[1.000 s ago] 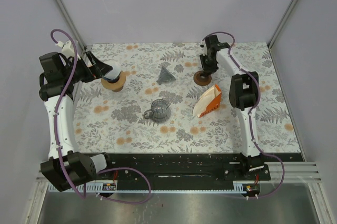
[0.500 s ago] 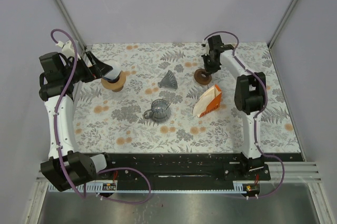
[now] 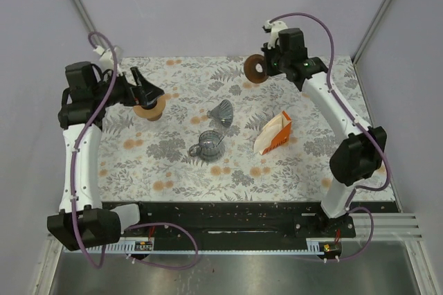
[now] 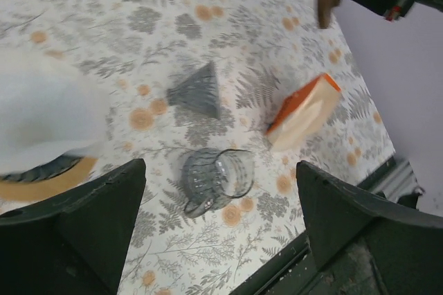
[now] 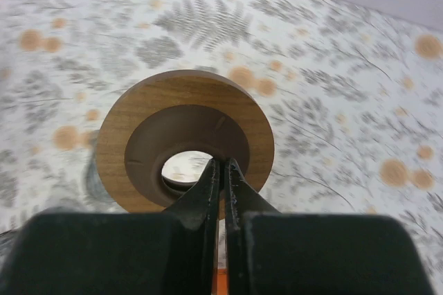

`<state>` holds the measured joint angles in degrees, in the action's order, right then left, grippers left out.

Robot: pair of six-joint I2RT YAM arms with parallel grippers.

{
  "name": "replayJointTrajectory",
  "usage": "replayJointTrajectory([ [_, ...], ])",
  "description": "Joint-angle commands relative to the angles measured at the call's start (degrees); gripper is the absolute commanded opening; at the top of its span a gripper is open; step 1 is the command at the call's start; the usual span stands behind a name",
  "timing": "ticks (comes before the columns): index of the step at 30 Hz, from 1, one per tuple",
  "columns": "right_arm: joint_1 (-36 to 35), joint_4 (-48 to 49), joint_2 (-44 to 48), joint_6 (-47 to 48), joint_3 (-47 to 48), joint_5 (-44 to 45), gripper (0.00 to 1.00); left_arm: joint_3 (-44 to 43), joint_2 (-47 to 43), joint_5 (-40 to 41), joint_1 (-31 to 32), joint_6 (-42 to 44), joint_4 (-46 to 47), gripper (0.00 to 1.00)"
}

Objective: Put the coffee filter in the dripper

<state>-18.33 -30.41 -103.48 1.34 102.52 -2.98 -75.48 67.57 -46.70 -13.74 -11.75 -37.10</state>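
A white paper filter (image 3: pixel 148 98) sits on a wooden ring (image 3: pixel 150 111) at the left of the table; it shows blurred in the left wrist view (image 4: pixel 43 120). The grey ribbed cone dripper (image 3: pixel 221 109) lies on its side mid-table, also in the left wrist view (image 4: pixel 196 90). My left gripper (image 3: pixel 142 85) hovers high above the filter, open and empty (image 4: pixel 221 239). My right gripper (image 3: pixel 266 66) is raised at the back, shut on the inner rim of a second wooden ring (image 5: pixel 183 139), which it holds upright in the air (image 3: pixel 255 69).
A grey glass cup (image 3: pixel 207 145) stands in front of the cone (image 4: pixel 218 174). An orange and white filter pack (image 3: pixel 273 133) lies to the right (image 4: pixel 304 111). The flowered table cloth (image 3: pixel 173 170) ends at a black rail along the near edge.
My right gripper has lifted the wooden ring off the table and carried it back and left. The grey cone has shifted toward the front. My left arm has moved slightly right.
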Motion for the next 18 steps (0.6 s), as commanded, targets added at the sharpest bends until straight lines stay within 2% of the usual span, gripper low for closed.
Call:
replayJointTrajectory([
  [1,-12.0,6.4,6.4,1.6,-1.9,4.2,0.00,-7.9,-0.5,0.6,10.5,5.5,-2.9,0.94],
  [4,-17.3,8.9,8.8,0.9,-3.6,4.7,0.00,-10.0,0.7,2.0,17.0,4.9,-3.2,0.95],
  [7,-23.2,10.7,10.7,1.2,-5.2,6.8,0.00,-10.7,2.0,8.9,21.2,3.5,-3.0,0.95],
  [12,-28.2,11.9,11.8,0.4,-6.0,7.1,0.00,-9.1,3.4,13.4,21.6,1.2,-1.7,0.87],
  [18,-31.9,13.4,11.4,1.4,-5.8,7.4,0.00,-6.9,4.1,11.5,22.8,0.0,-0.5,0.81],
])
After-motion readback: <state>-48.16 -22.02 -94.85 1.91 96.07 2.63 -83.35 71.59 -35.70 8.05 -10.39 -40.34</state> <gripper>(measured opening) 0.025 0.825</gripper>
